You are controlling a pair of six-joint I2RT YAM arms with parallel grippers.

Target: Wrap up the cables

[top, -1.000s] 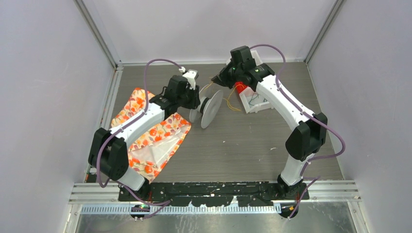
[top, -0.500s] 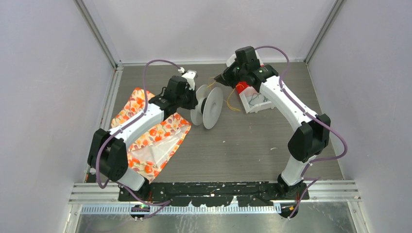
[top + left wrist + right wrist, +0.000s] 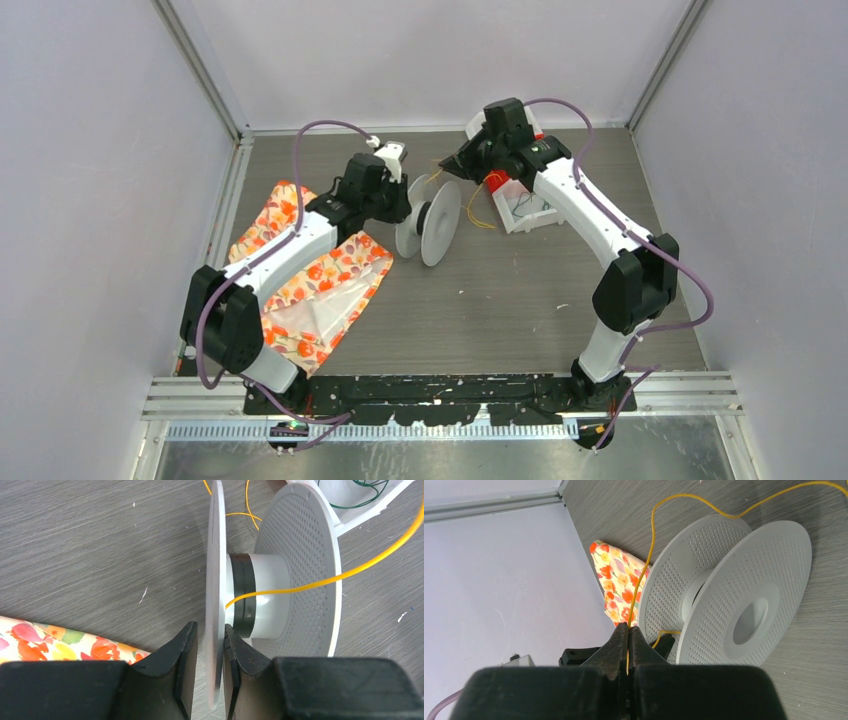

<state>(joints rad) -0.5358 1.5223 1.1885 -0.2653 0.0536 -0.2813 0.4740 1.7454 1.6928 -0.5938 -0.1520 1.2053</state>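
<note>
Loosely, left fingers (image 3: 182,672) astride spool rim (image 3: 216,580)

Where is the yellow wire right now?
In the right wrist view, the yellow wire is pinched in the right hand and loops over to the white spool. From above, that is toward the back of the table, right of the flowery cloth.

We take this for a robotics lab test cell: a left arm (image 3: 290,245) and a right arm (image 3: 590,215) stand bolted to a black rail (image 3: 440,385) at the edge of a grey wood-grain table (image 3: 500,290). Plain lavender panels (image 3: 100,180) on aluminium frame posts (image 3: 200,70) box it in.
</note>
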